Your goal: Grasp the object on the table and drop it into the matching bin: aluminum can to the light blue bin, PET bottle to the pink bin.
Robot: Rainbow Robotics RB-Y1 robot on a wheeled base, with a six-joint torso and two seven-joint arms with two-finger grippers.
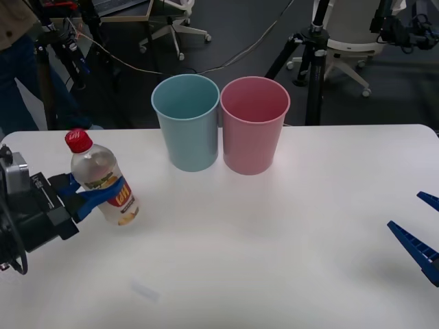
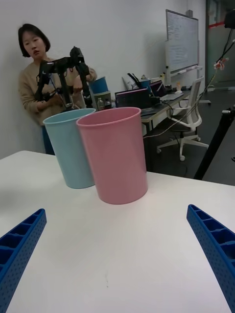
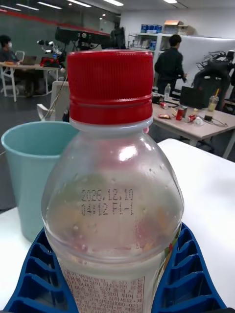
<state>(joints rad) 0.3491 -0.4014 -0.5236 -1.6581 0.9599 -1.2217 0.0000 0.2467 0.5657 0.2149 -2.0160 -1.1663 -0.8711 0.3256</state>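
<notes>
A small clear PET bottle (image 1: 103, 179) with a red cap and yellow-red label is at the left of the white table (image 1: 274, 233), tilted, with my left gripper (image 1: 86, 195) shut around its body. Up close in the left wrist view, the bottle (image 3: 115, 195) stands between the blue fingers (image 3: 188, 274). The light blue bin (image 1: 186, 122) and the pink bin (image 1: 254, 125) stand side by side at the table's far middle, to the right of the bottle. My right gripper (image 1: 422, 229) is open at the right edge, low over the table, facing the pink bin (image 2: 115, 154) and the light blue bin (image 2: 71, 146).
Tripods and office chairs stand on the floor beyond the table's far edge. A person stands behind the bins in the right wrist view. Bare tabletop lies between the two grippers and in front of the bins.
</notes>
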